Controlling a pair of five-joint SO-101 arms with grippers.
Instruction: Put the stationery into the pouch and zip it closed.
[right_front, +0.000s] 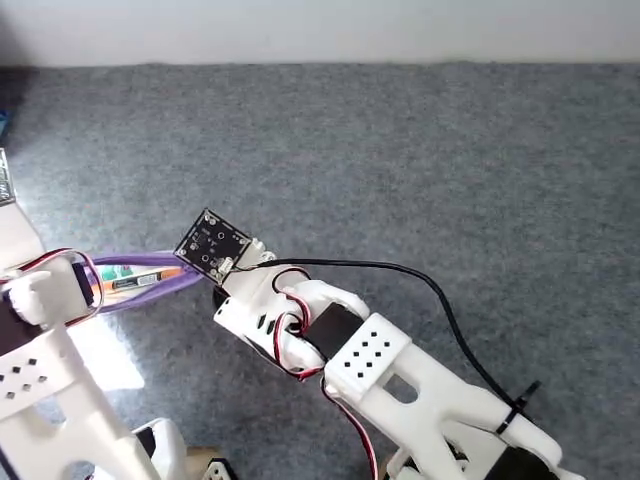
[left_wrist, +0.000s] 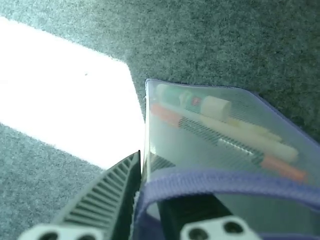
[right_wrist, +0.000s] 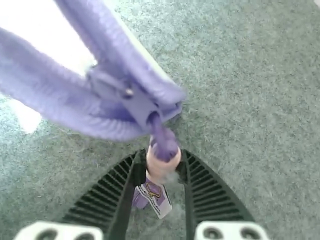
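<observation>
Purple-trimmed and see-through, the pouch (left_wrist: 220, 150) with pens (left_wrist: 225, 132) inside is held over the grey carpet (right_front: 400, 150), the left gripper (left_wrist: 145, 190) clamped on its zip edge, the right gripper (right_wrist: 161, 162) part open around the zip pull (right_wrist: 162, 152).

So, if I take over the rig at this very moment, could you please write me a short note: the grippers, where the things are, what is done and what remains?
Left gripper: shut on one end of the pouch.
Right gripper: part open around the zipper pull at the other end of the pouch.
Done: the stationery lies inside the pouch.
Left: the two purple edges spread apart from the slider, so the zip does not look closed. Probably draw the slider along the pouch, then check that it is shut.
</observation>
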